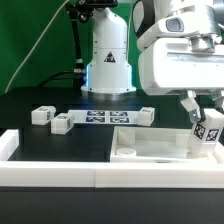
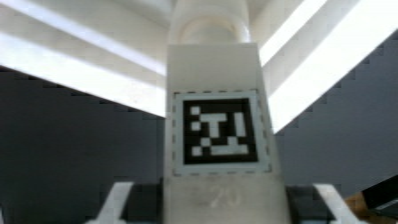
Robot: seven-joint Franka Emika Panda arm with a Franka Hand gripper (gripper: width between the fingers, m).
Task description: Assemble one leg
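Observation:
My gripper (image 1: 203, 120) is shut on a leg (image 1: 207, 131), a chunky white post with square tags, and holds it tilted over the corner of the white tabletop panel (image 1: 150, 146) at the exterior view's right. In the wrist view the leg (image 2: 217, 100) fills the middle, tag facing the camera, between my gripper's (image 2: 217, 206) two white fingers (image 2: 125, 200). Three more legs lie on the black table: two (image 1: 42, 116) (image 1: 62, 124) at the exterior view's left and one (image 1: 143, 115) behind the panel.
The marker board (image 1: 100, 118) lies flat between the loose legs. The arm's white base (image 1: 108, 60) stands behind it. A white rim (image 1: 60, 176) runs along the table's front, with a raised corner (image 1: 8, 146) at the exterior view's left.

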